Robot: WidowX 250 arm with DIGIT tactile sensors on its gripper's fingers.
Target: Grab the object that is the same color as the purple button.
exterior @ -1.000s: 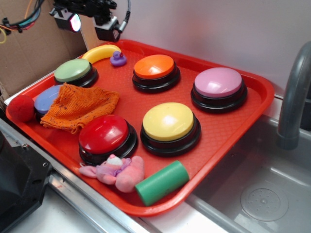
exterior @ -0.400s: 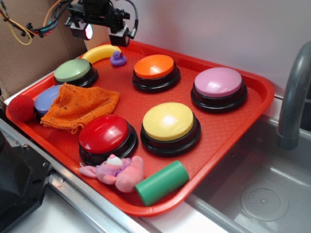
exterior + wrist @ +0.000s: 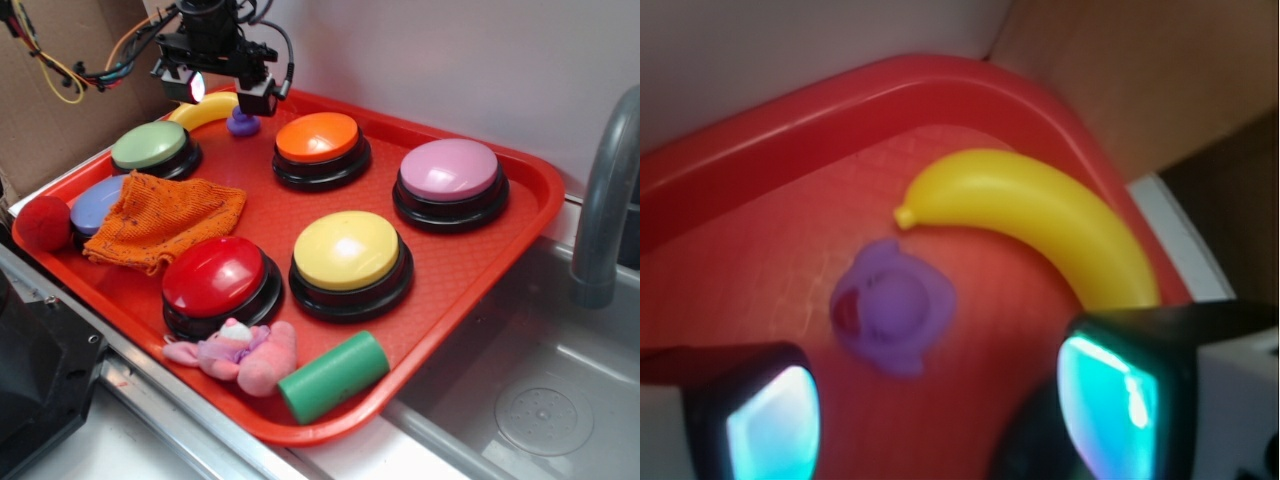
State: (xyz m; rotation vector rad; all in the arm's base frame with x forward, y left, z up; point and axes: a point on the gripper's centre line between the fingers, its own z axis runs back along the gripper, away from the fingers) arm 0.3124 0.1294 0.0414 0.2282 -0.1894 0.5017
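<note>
The red tray (image 3: 520,215) is lying under the pincer (image 3: 940,400), which is coming lower with jaws apart, and the purple duck (image 3: 890,318) is sitting just ahead between them, beside the banana (image 3: 1040,220), so I judge grasping is near.

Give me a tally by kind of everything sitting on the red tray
Push buttons: 6
Toys: purple duck, banana, pink plush, red ball: 4
Orange knitted cloth: 1
Green cylinder: 1
Total: 12

Red tray (image 3: 500,235): yellow banana (image 3: 205,110), orange cloth (image 3: 160,220), pink plush (image 3: 240,355), green cylinder (image 3: 333,376), red ball (image 3: 42,222).
</note>
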